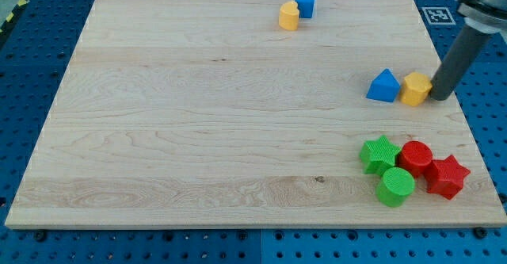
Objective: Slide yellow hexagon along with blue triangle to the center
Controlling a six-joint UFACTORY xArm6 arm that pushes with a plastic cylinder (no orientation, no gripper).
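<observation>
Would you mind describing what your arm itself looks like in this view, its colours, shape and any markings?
Only the lower end shows at the view's top right: a straight, smooth, dark grey round rod with no markings or cables visible, coming down from a wider, lighter grey metallic collar. There is no claw. My tip sits just at the view's right of the yellow hexagon, which sits beside the blue triangle.

Yellow hexagon [415, 89], blue triangle [384, 86], pale wood-grain board [198, 121], dark tool [435, 97].
</observation>
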